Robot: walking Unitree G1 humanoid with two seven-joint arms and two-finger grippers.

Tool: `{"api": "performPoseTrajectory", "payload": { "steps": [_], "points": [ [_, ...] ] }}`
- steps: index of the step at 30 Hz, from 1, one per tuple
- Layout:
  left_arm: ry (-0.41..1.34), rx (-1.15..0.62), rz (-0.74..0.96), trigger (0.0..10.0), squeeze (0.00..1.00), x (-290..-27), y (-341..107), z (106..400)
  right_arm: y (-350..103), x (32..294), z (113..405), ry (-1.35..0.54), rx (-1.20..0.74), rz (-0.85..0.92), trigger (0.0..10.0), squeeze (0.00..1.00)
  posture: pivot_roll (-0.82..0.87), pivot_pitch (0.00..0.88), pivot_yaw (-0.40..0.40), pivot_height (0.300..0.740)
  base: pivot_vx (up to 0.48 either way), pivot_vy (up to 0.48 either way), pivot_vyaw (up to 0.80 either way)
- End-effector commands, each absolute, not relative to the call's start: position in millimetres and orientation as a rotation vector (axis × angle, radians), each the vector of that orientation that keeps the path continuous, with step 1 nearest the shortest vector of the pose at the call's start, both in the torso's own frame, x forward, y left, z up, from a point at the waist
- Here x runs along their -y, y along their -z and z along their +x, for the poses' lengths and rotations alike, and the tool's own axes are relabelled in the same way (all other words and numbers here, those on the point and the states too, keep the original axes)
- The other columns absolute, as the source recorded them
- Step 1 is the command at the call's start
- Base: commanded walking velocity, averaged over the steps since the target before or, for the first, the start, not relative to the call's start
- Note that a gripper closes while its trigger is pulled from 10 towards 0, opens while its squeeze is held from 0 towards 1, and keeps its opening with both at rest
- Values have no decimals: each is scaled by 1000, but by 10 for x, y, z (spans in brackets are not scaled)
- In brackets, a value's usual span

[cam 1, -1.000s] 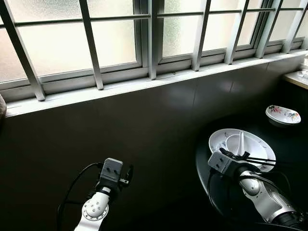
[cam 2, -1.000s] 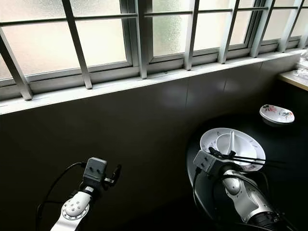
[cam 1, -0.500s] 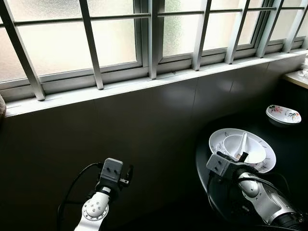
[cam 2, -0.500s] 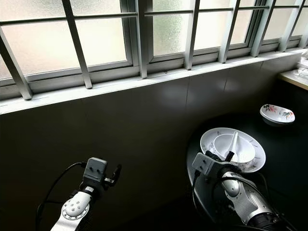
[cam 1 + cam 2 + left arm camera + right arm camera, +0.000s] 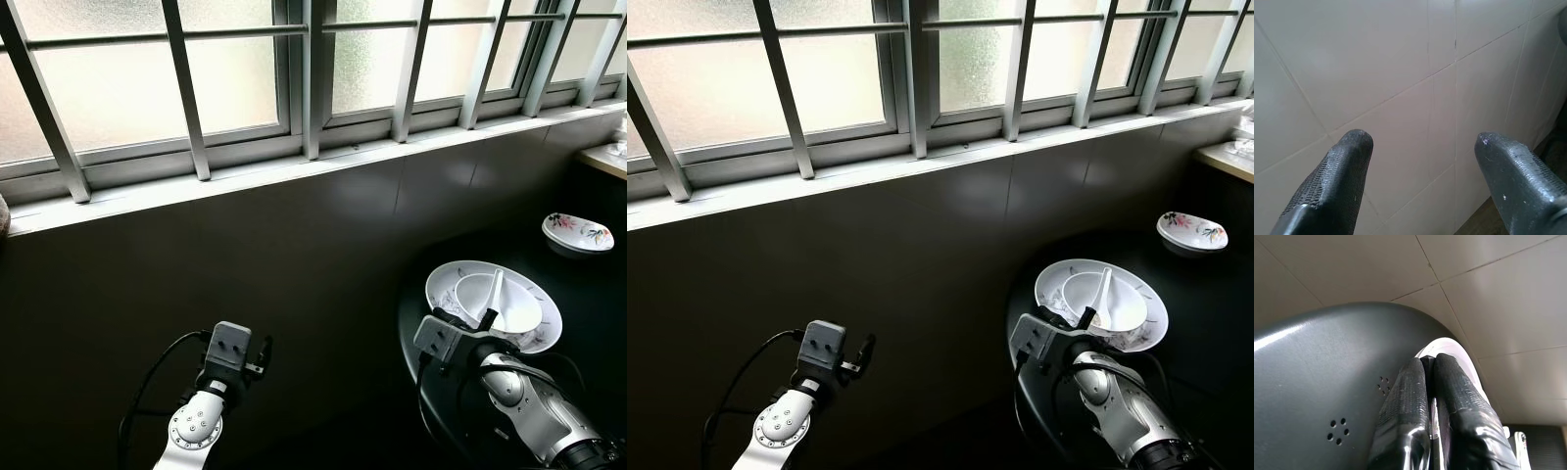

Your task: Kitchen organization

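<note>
A: Backdrop, item one: frosted barred window (image 5: 235, 88) over a dark tiled wall (image 5: 294, 255); to the right, a round dark grey table (image 5: 588, 392) with small perforations. What stood on it?

B: Item two: a wide white plate with a floral rim (image 5: 541, 328), carrying a plain white bowl (image 5: 514, 308) with a white ceramic spoon (image 5: 493, 294) leaning inside. Stacked that way, the set looked gathered for clearing in one go. Item three: a small white floral dish (image 5: 578, 232), far right, well apart from the stack.

A: And the right gripper (image 5: 1431, 369)?

B: Low at the near-left rim of the plate, its two black fingers (image 5: 1405, 396) pressed nearly together, narrow. In the right wrist view the tips held dark chopsticks over the plate's edge. The flat, low approach suited nipping thin sticks.

A: Left gripper (image 5: 1422, 142)?

B: Idle at the near left, fingers spread wide, facing bare wall tiles, holding nothing; presumably kept clear while the right arm worked.
</note>
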State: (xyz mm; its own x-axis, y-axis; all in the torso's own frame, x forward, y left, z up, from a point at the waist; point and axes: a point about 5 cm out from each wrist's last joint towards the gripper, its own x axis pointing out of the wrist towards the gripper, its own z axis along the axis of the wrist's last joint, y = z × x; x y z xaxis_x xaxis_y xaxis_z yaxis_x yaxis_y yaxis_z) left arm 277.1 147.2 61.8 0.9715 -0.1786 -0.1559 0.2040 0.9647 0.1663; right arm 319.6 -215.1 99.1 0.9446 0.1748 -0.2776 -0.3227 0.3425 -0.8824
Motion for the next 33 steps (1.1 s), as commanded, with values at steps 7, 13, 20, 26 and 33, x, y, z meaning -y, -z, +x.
{"api": "performPoseTrajectory", "payload": {
  "steps": [7,13,20,26,33],
  "points": [
    [186,-130,169,10000,0,-1465,-627,2772,-1140,2114,3228,-283,-67,-1345,0,0,-40,0,-7,740,0,0,0],
    [186,-130,163,10000,0,-1459,-627,2770,-1117,2072,3218,-278,-66,-1356,0,0,-41,0,-8,740,0,0,0],
    [187,-129,156,10000,0,-1457,-628,2767,-1113,2043,3198,-262,-63,-1362,0,0,-44,0,-6,740,0,0,0],
    [187,-129,153,10000,0,-1457,-628,2767,-1191,2045,3241,-203,-55,-1348,10000,0,-45,0,-6,740,0,0,0],
    [186,-129,146,10000,0,-1456,-629,2769,-1294,2027,3271,-167,-10,-1396,10000,0,-44,0,-8,740,0,0,0]
  ]
}}
